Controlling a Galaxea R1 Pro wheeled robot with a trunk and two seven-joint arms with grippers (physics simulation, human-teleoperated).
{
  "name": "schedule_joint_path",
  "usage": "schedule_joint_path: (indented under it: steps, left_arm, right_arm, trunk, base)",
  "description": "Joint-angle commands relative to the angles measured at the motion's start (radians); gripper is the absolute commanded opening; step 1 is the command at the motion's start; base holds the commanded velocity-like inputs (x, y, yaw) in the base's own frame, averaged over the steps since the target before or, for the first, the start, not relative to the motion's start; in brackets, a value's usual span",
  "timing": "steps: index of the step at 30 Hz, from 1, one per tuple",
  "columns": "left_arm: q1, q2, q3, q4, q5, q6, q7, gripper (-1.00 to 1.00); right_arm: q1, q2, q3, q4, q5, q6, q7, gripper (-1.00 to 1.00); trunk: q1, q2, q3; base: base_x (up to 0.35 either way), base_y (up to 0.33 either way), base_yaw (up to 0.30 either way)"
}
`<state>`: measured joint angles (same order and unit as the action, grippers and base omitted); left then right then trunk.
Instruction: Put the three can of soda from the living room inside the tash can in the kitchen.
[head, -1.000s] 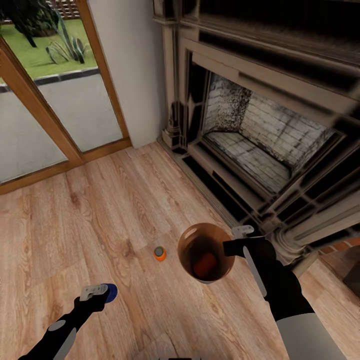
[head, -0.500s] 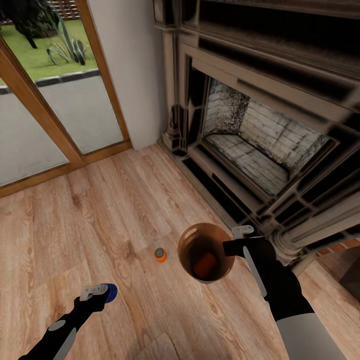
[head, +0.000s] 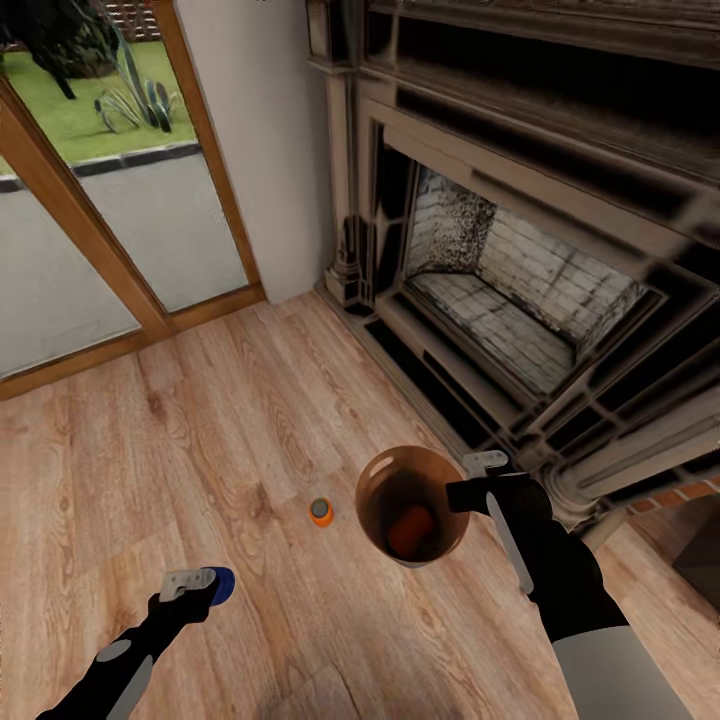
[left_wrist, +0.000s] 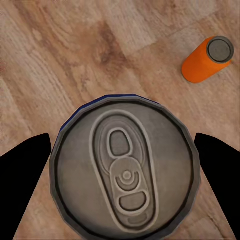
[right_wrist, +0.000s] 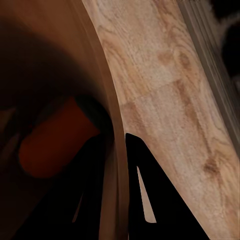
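Observation:
My right gripper (head: 470, 492) is shut on the rim of the trash can (head: 375, 500), holding it above the wood floor with an orange soda can (head: 410, 530) lying inside. In the right wrist view the fingers (right_wrist: 145, 190) pinch the brown wall (right_wrist: 107, 125), with the orange can (right_wrist: 55, 140) in the bin. My left gripper (head: 200, 585) is shut on the dark blue soda can (head: 220, 583), whose silvery top (left_wrist: 125, 170) sits between the jaws. A second orange can (head: 320, 510) stands upright on the floor between the two grippers, also visible as the orange can (left_wrist: 207, 59).
A dark-framed fireplace (head: 520, 290) with a pale brick interior stands to the right and ahead. Wood-framed glass doors (head: 110, 220) lie at the left, with a white wall section (head: 265, 140) between them and the fireplace. Wood floor (head: 200, 430) stretches in front of me.
The view has shifted very slightly. Both grippers keep their holds and the floor can stays where it was.

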<state>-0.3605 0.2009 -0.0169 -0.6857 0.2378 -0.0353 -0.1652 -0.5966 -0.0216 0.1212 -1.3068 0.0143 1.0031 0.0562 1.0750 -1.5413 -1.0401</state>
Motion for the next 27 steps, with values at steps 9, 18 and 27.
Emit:
schedule_joint_path:
  steps: [9,18,27]
  left_arm:
    - [0.0,0.0,0.0,0.0,0.0,0.0,0.0,-1.0]
    - [0.0,0.0,0.0,0.0,0.0,-0.001,0.0,-1.0]
    - [0.0,0.0,0.001,0.0,0.0,-0.001,0.0,-1.0]
  right_arm:
    - [0.0,0.0,0.001,0.0,-0.017,0.0,0.004,-1.0]
    - [0.0,0.0,0.0,0.0,-0.017,0.0,0.004,-1.0]
    - [0.0,0.0,0.0,0.0,-0.017,0.0,0.004,-1.0]
  trunk:
    - [-0.035,0.063,0.028]
    - [-0.069,0.126,0.057]
    - [-0.104,0.189,0.085]
  base:
    - [0.0,0.0,0.0]
    - [0.0,0.0,0.0]
    - [0.0,0.0,0.0]
